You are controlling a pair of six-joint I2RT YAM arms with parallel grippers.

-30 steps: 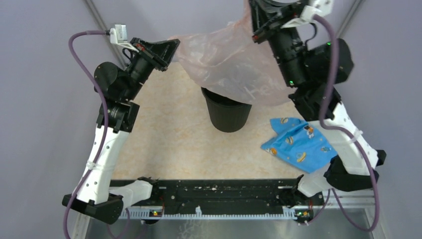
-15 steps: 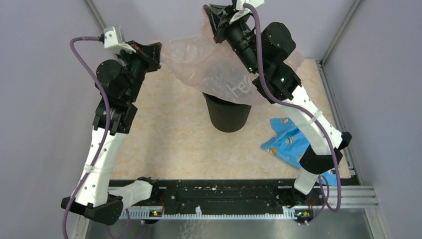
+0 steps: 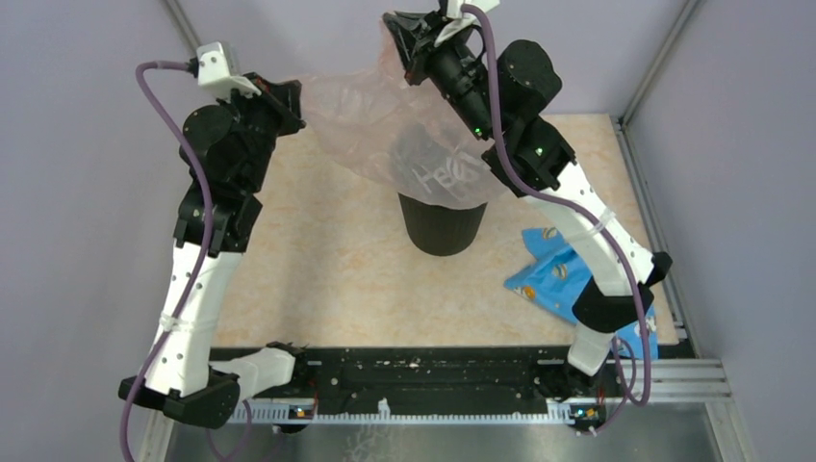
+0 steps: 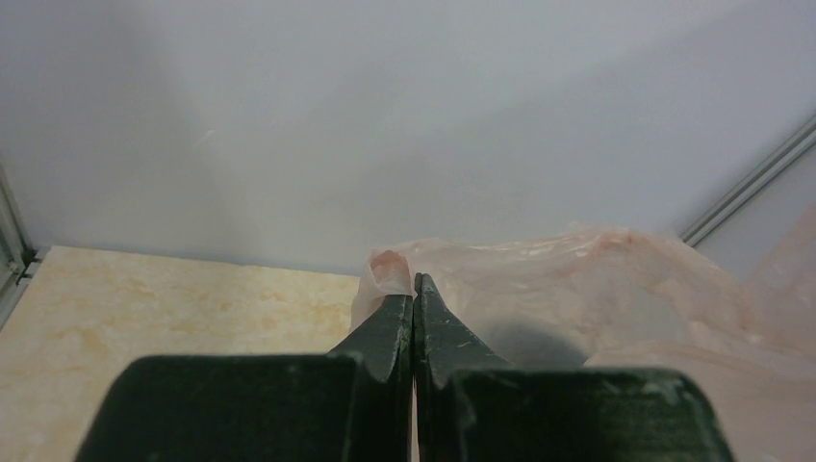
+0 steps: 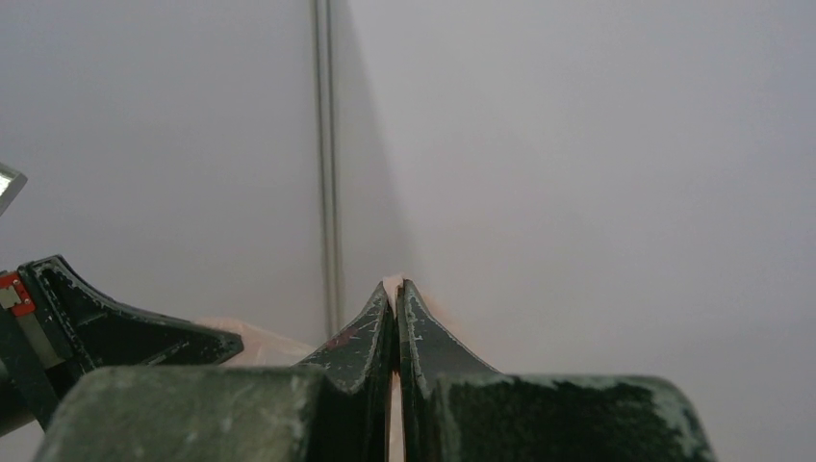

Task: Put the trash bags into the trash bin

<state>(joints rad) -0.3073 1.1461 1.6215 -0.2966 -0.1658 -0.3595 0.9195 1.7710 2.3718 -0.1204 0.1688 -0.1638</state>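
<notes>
A thin, crinkly, translucent pale-pink trash bag point(image 3: 385, 135) hangs stretched in the air above the round black trash bin point(image 3: 442, 223), its lower part draped over the bin's rim. My left gripper point(image 3: 293, 101) is shut on the bag's left edge; in the left wrist view a fold of pink film point(image 4: 390, 269) pokes out at the closed tips point(image 4: 415, 284). My right gripper point(image 3: 396, 29) is shut on the bag's upper right edge, high at the back; a sliver of pink film point(image 5: 393, 286) shows between its tips point(image 5: 395, 289).
A blue patterned cloth point(image 3: 563, 279) lies on the beige tabletop point(image 3: 327, 269) right of the bin, partly under the right arm. Grey walls with metal corner rails point(image 3: 654, 67) close in the back and sides. The black base rail point(image 3: 433, 371) runs along the near edge.
The right arm swung left and down with its bag edge. The left gripper shifted slightly left. The bag now hangs lower over the bin.
</notes>
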